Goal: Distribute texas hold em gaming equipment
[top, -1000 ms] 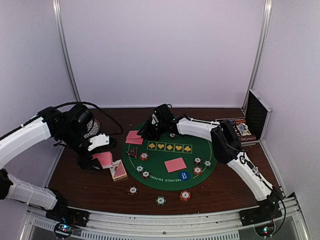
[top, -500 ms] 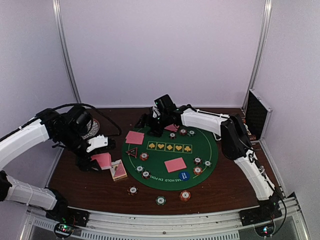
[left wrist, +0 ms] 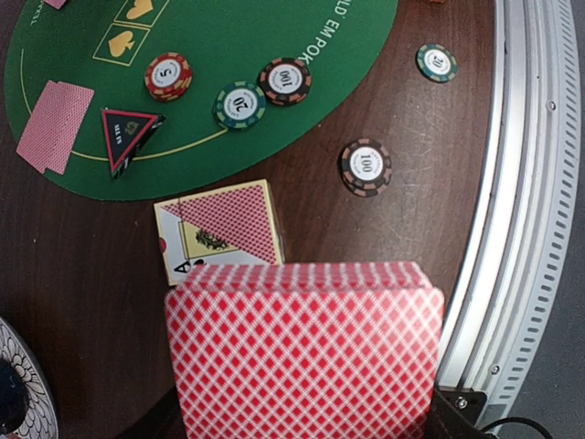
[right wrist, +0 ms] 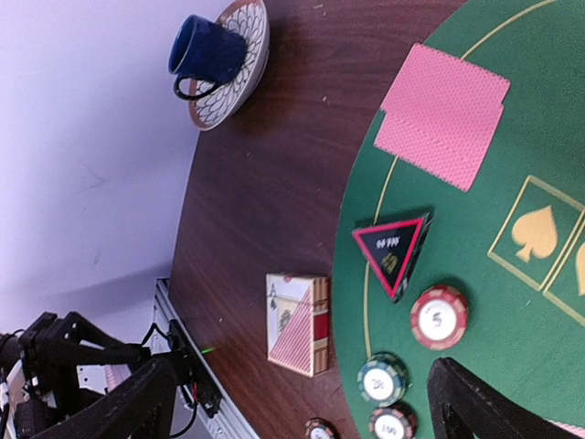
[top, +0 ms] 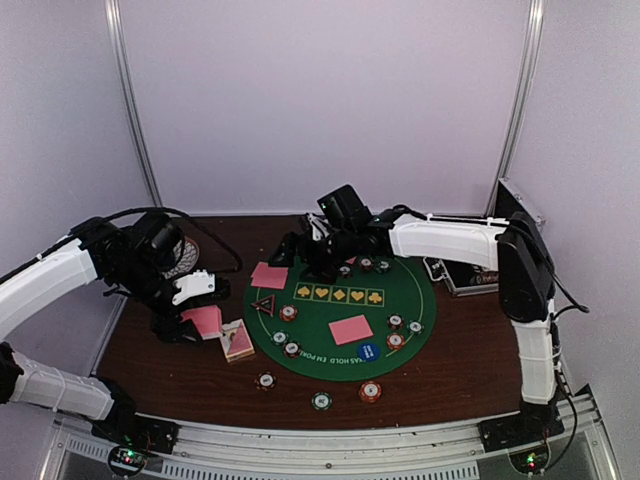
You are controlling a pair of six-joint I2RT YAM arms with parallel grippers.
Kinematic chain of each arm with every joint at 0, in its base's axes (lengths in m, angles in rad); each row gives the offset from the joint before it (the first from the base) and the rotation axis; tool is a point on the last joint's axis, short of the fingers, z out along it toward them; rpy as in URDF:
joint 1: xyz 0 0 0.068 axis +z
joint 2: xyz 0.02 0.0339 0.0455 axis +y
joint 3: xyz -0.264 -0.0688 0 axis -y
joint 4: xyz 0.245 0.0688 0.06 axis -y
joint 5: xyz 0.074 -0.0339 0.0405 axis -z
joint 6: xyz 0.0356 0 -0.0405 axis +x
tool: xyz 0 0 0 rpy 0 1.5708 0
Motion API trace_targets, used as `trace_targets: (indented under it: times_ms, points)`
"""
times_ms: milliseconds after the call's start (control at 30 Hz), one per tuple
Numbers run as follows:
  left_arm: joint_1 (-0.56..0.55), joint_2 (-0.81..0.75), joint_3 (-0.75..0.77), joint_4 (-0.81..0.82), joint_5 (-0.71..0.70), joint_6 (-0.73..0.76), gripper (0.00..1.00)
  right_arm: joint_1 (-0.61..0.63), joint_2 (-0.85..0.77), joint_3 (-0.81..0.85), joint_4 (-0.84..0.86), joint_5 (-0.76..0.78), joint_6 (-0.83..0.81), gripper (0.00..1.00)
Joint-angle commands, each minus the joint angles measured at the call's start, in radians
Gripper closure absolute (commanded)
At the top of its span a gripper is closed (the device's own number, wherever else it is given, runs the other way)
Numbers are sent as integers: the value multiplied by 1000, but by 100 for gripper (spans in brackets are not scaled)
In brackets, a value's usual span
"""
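Now, metal case (top: pixel 462 276): open at the table's far right, lid standing by the right wall; contents too small to make out.
Card box (left wrist: pixel 219 229): flat on the wood just off the mat's near-left rim, ace side up; cannot tell whether anything is inside.
Blue cup (right wrist: pixel 206 50): sits on a patterned saucer (right wrist: pixel 245 37) at far left, well apart from the mat; its inside is not visible.
Left gripper (top: pixel 192 318): clamped on a deck of cards (left wrist: pixel 302 357), pink-red backs up, held above the wood beside the card box.
Right gripper (top: pixel 298 255): jaws wide apart, nothing between them, over the mat's far-left edge.
Dealt pair (right wrist: pixel 443 110): two face-down cards, overlapped, lying over the far-left rim of the green mat (top: pixel 405 295).
Centre card (top: pixel 350 329): pink back up, mid-mat.
Triangular marker (right wrist: pixel 393 251): on the mat just inside the rim, between the dealt pair and the near-left chips.
Poker chips (top: pixel 288 312): small groups at the mat's left, right and far sides.
Loose chips (top: pixel 321 401): three on the wood between the mat and the near edge.
Edges: ribbed metal rail (left wrist: pixel 521 183) runs along the near side; white walls on the other three.
Open room: bare table (top: pixel 180 375) wood between saucer and mat, and at near left.
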Motion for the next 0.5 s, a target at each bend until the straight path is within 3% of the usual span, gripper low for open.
trace_targets:
  times_ms: [0,200,467]
  points:
    - [5,-18,17,18,18,2,100,61,-123,-173,176,-44,93,1]
    - [5,-14,28,14,33,-7,100,138,-170,-351,458,-92,250,0]
    - [5,2,43,7,50,-18,100,214,-124,-332,615,-133,339,4]
